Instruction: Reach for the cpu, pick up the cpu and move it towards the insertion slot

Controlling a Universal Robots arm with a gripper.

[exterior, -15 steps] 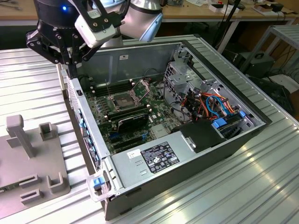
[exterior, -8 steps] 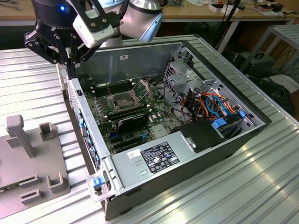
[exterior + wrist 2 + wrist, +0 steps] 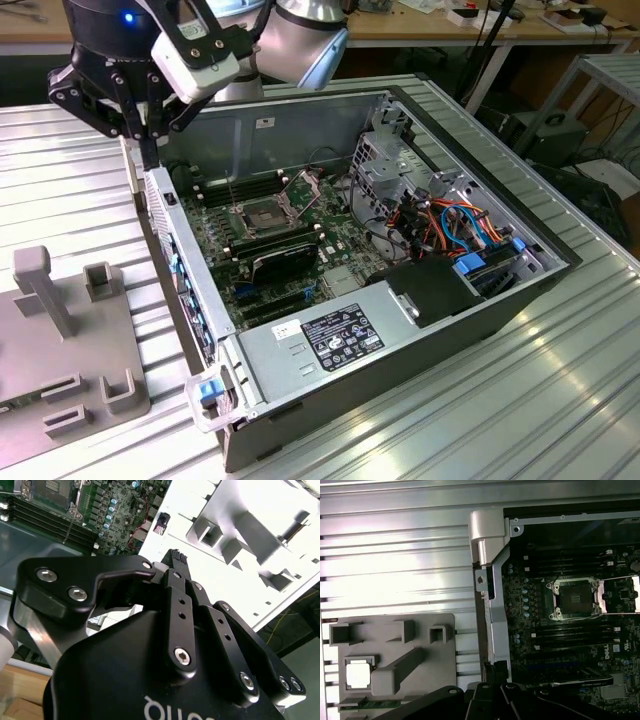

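Closed and empty, the pincer (image 3: 150, 155) hangs over the case wall (image 3: 492, 605), between the cpu (image 3: 359, 675) in its grey holder (image 3: 415, 635) and the insertion slot (image 3: 573, 598).

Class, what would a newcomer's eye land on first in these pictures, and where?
The open black computer case with its green motherboard dominates the exterior view's middle, the square silver-framed insertion slot exposed on it. The black end effector hangs above the case's wall on the exterior view's left. In the first wrist view, the small pale square cpu sits on a grey fixture plate beside the case.
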